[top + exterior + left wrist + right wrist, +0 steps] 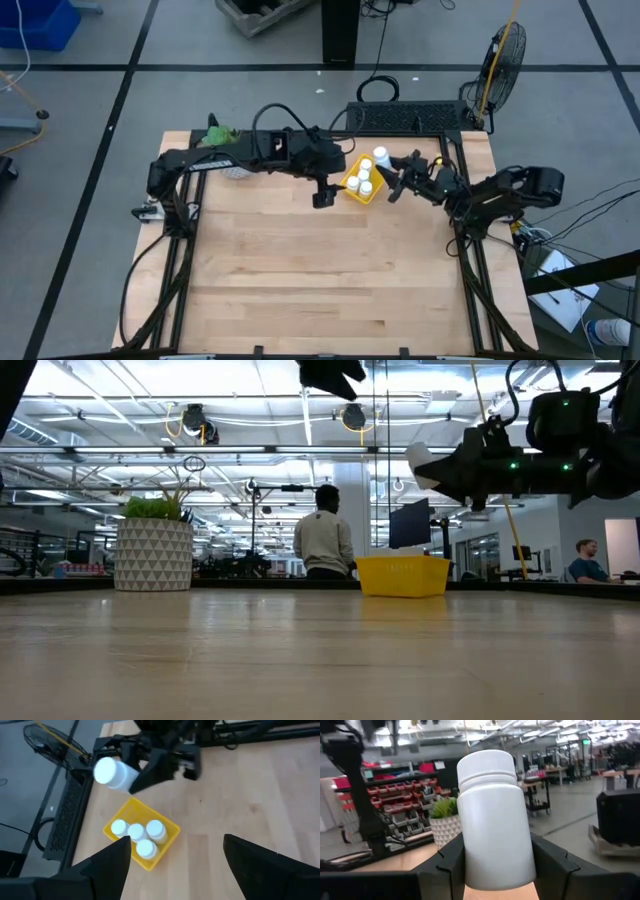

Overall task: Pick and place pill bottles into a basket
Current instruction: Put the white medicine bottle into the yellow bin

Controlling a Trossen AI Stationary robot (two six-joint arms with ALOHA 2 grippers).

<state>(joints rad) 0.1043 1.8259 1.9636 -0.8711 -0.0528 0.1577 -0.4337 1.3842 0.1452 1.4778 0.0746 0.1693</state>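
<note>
Pill bottle, small, white and cylindrical with a white cap (pixel 495 820), is clamped between the fingers of the right tool (pixel 396 186) and carried aloft just beside the shallow, bright yellow rectangular plastic basket (pixel 347 186), presumably so that it can be lowered in from above. Four like bottles (pixel 137 834) already lie in the basket, packed toward one end; by this judgement the carried bottle is the last. The left tool (pixel 322 196), fingers apart and gripping nothing, hangs above the wooden tabletop (pixel 330 280) just beside the basket's opposite side, clear of the right arm's approach. A white patterned pot holding a green plant (pixel 154 550) stands well apart from the basket, near the tabletop's far left corner.
</note>
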